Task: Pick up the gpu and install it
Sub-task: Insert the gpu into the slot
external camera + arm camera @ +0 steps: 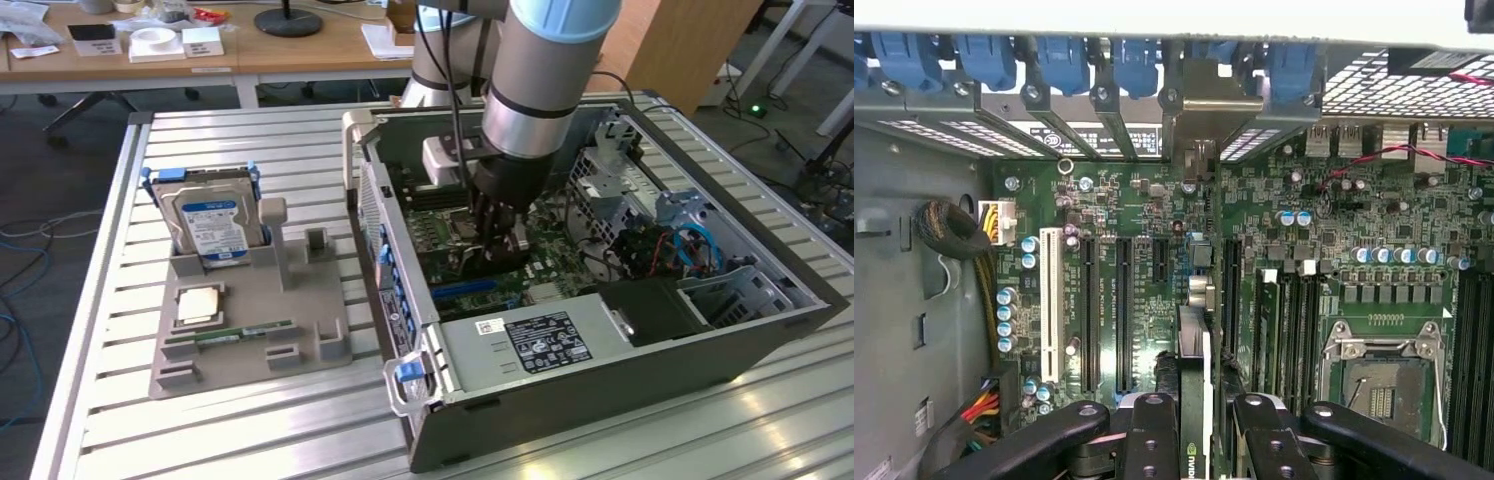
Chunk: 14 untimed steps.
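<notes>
Surface: we saw a ribbed aluminium table [240,420] carrying everything, its slats running across the exterior view.
Computer case: we found it open [747,330] on the exterior view's right half of the table, side panel off, green motherboard [1144,300] exposed.
Arm: it reached down into the case from above.
Gripper: we saw the gripper [1194,420] closed narrowly on the gpu, a finger on either side of the card.
Gpu: the gpu [1194,380] stood edge-on between the fingers, above the motherboard's slots; we could not tell whether it was seated.
Holder: a grey fixture tray [247,345] sat on the exterior view's left of the case, apart from it.
Hard drive: it stood upright [214,225] at the tray's far end.
Memory stick: it stood on its long edge in the tray's holders.
Room: we noted wooden desks [200,55] behind the table and cables [20,290] on the dark floor.
</notes>
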Motion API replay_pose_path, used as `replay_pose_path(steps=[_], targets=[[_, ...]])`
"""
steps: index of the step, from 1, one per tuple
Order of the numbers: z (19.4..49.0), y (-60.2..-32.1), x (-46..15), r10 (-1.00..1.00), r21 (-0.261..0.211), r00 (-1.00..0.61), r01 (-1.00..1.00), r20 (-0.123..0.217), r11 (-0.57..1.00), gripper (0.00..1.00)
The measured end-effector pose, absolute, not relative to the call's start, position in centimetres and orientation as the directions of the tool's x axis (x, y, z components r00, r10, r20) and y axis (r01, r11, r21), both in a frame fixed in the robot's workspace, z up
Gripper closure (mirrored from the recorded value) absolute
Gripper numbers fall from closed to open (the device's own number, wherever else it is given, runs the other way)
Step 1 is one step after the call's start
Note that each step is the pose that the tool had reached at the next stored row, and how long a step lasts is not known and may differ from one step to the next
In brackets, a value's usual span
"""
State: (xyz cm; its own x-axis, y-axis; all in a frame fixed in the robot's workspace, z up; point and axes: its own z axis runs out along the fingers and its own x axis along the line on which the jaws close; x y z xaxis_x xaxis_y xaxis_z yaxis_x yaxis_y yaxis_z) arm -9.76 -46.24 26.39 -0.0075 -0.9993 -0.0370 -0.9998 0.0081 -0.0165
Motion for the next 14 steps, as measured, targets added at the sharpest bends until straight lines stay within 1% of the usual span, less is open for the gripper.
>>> replay_pose_path(steps=[14], targets=[[26.10, -46.24, -9.94, -0.999, -0.017, -0.007, -1.000, -0.037, 0.008, 0.74]])
